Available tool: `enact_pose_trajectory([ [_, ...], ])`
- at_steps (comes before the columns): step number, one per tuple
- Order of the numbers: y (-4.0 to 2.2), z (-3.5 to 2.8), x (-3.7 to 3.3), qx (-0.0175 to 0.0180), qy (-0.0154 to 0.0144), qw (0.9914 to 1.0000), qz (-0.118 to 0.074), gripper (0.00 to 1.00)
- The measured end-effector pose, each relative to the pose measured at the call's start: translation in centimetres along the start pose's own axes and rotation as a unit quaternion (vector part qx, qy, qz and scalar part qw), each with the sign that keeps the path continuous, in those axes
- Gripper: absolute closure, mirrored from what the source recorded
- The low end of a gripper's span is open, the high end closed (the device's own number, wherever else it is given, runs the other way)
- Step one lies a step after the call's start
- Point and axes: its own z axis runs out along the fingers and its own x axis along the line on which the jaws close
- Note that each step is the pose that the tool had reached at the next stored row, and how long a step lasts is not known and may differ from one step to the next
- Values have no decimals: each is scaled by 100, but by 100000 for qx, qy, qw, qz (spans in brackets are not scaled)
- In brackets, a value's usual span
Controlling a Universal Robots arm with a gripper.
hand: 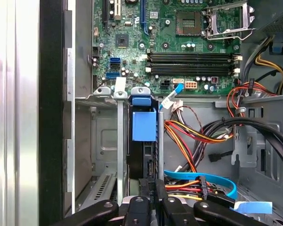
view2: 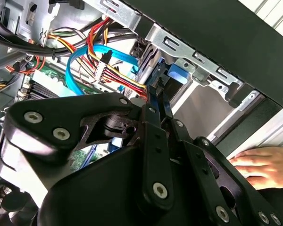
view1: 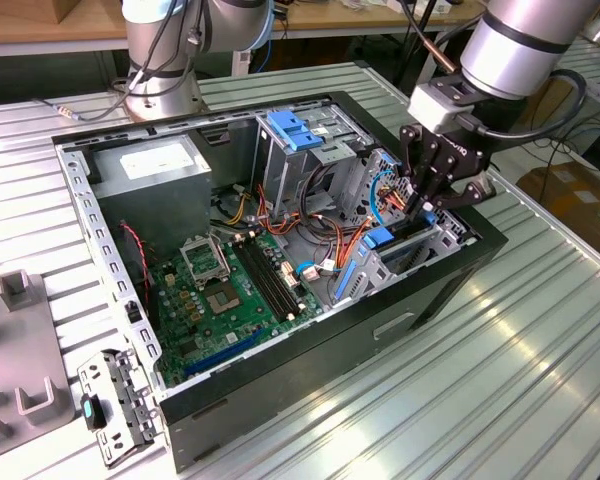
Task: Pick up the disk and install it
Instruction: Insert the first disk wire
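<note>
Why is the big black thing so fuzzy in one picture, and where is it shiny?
In the second wrist view the gripper sits right by the camera, so its black arms look soft, while the cables beyond look sharper. In the exterior view, light glares off the ribbed metal table. In the first wrist view the motherboard is evenly lit and crisp.

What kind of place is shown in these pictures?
Probably a robotics lab or test workshop. An open computer case lies on a ribbed metal table, a second robot arm's base stands behind it, and wooden workbenches run along the back, with a cardboard box on the floor.
</note>
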Motion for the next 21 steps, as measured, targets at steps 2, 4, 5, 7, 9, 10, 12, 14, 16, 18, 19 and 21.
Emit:
enact_pose_trajectory([
  [2,-21,5,-6,-12,12,100000,35,83],
  [4,-23,18,-7,-8,1,100000,34,83],
  [5,-24,29,-7,-8,3,100000,41,83],
  [7,-24,42,-4,-19,1,100000,58,83],
  [9,-24,42,-4,-20,6,100000,60,83],
  [10,-24,42,-4,-20,4,100000,61,83],
  [12,-24,43,-4,-17,1,100000,58,82],
  [14,-23,25,-4,-18,2,100000,57,76],
  [16,-22,-35,-3,-19,4,100000,62,76],
  [18,-21,-68,-4,-19,4,100000,59,76],
  [19,-21,-70,-4,-18,-11,100000,61,76],
  [21,-21,-73,-4,-18,-6,100000,58,77],
])
